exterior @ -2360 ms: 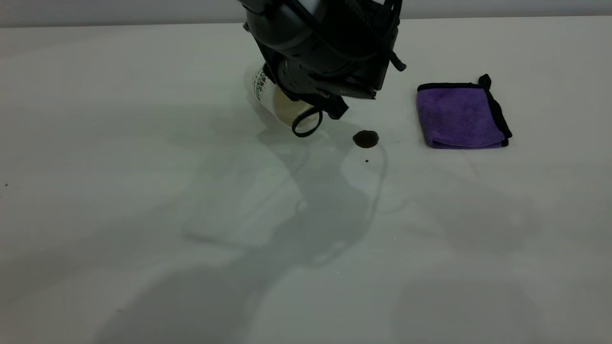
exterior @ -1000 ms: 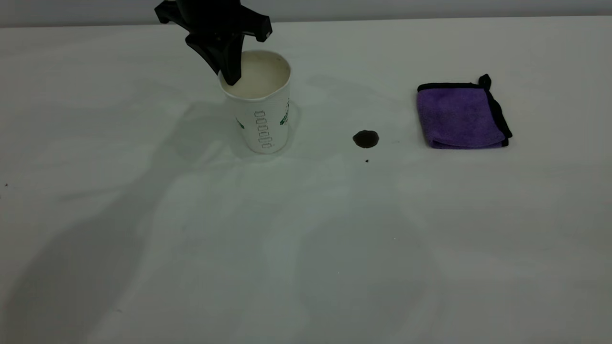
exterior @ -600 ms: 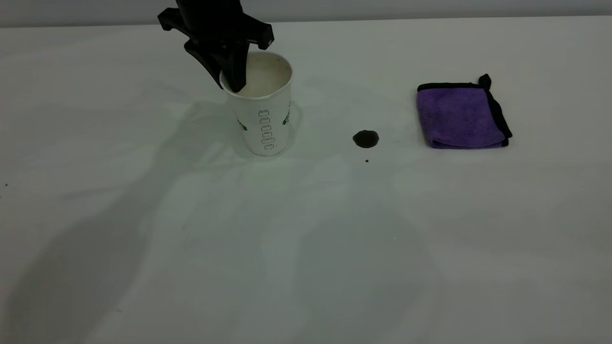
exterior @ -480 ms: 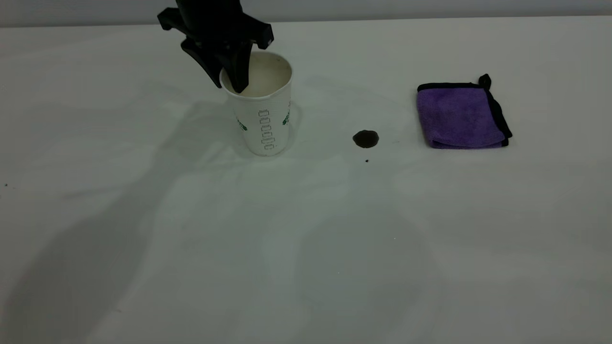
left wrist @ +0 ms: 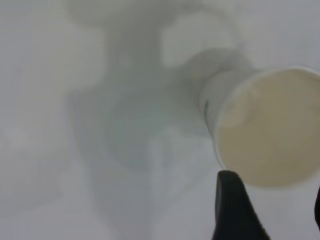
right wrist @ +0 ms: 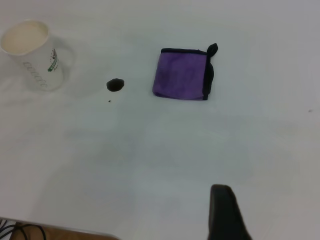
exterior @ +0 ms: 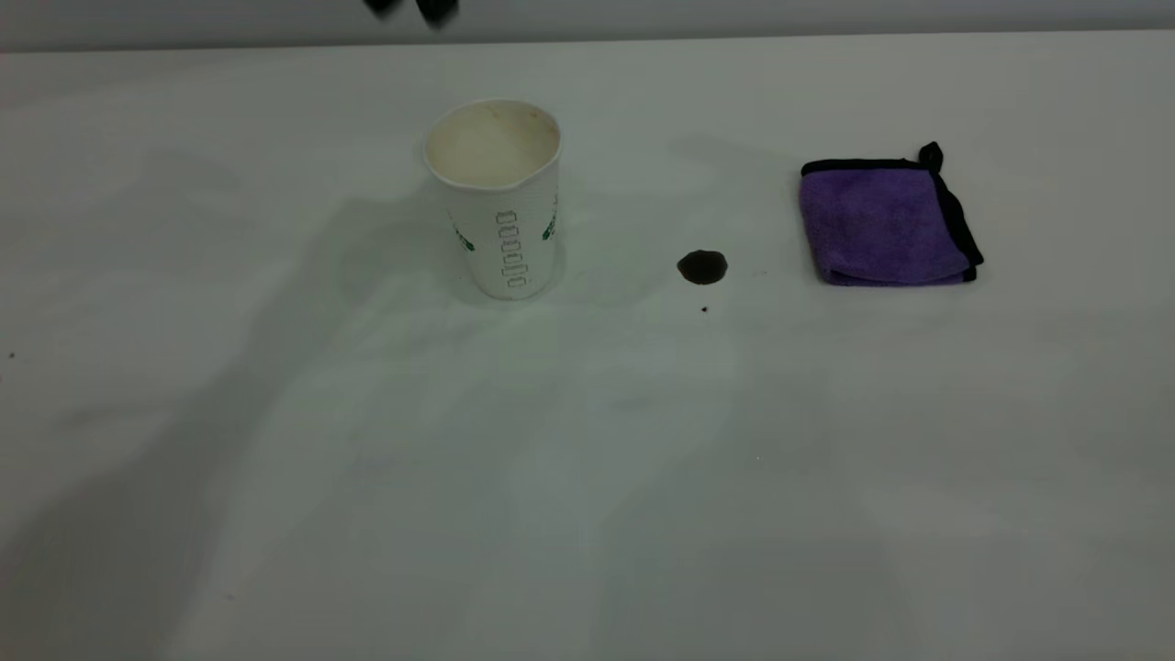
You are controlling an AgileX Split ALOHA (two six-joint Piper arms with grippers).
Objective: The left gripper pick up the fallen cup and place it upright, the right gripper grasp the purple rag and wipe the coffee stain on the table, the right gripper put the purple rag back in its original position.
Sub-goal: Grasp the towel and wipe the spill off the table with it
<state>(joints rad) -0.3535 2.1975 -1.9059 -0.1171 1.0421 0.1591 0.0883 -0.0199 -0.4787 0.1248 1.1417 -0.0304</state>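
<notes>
The cup [exterior: 497, 197] stands upright on the table [exterior: 367, 477], free of any grip; the left gripper [exterior: 410, 9], above it, is mostly cut off, empty, fingers [left wrist: 232, 210] apart; the right gripper's spread cannot be judged; the purple rag [exterior: 883, 223] lies folded beside the coffee stain [exterior: 702, 266].

a tiny dark speck [exterior: 704, 309] lies on the white surface; grey wall [exterior: 826, 16] behind.

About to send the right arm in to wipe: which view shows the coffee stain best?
The exterior view: the coffee stain sits unobstructed between the cup and the purple rag. The right wrist view shows it too, but farther off centre; the left wrist view misses it.
</notes>
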